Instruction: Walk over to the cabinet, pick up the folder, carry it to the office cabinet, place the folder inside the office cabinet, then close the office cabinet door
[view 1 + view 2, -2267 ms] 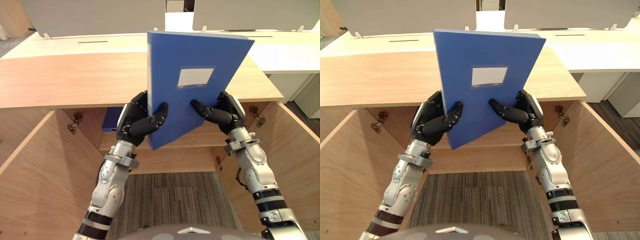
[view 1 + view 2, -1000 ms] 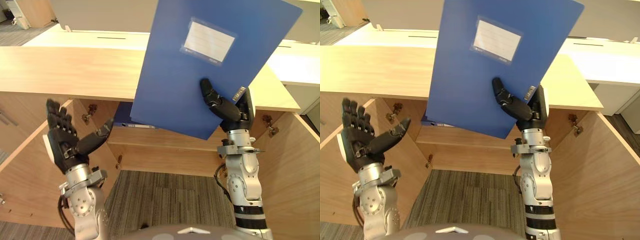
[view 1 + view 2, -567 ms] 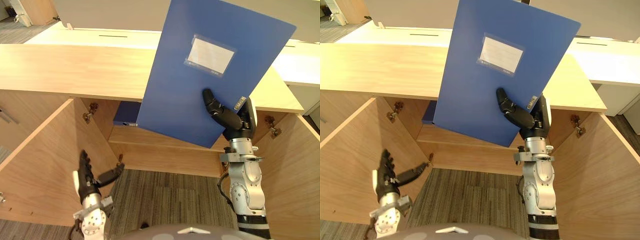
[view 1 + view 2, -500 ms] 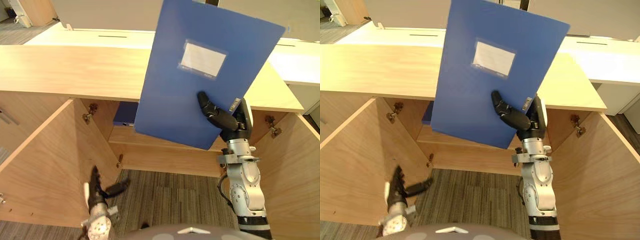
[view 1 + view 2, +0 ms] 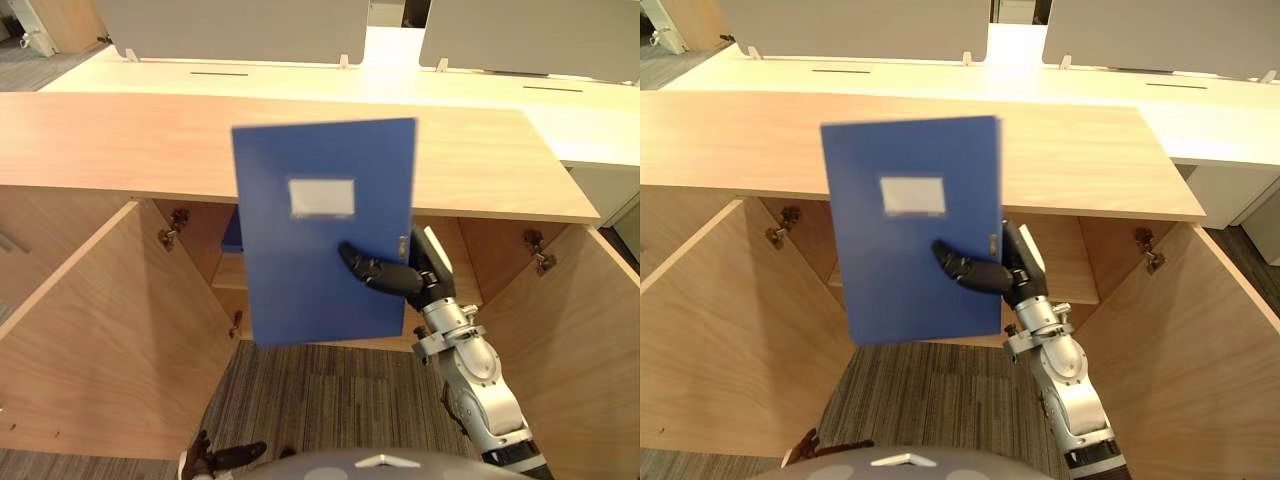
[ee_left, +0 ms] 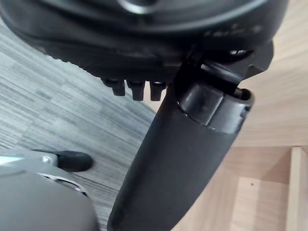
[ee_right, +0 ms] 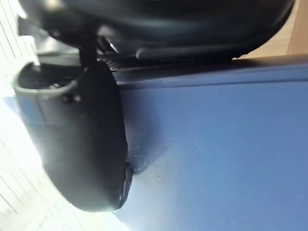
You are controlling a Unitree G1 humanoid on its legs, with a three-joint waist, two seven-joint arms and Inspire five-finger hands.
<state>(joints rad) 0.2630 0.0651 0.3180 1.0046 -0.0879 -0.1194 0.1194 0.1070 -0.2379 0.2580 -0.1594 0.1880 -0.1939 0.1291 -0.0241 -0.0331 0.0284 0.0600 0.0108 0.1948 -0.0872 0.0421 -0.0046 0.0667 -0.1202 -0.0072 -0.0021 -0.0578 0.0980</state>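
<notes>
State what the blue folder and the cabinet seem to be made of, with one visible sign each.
Folder: likely stiff plastic or coated board, smooth blue; unbent though the right hand grips one edge. Cabinet: wood-look laminate or veneer, matte; pale grain lines.

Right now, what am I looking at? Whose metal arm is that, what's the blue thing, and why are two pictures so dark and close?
That is a walking robot with silver arms and dark hands. The two wide pictures come from cameras in its head, looking down. Its right hand pinches a blue folder, thumb on the front, upright before a wooden cabinet with open doors. Its left hand hangs low over the striped carpet, open and holding nothing. The dark pictures come from cameras on its wrists, so each hand looks huge: one shows the left thumb above the carpet, the other the right thumb pressed on the blue cover.
</notes>
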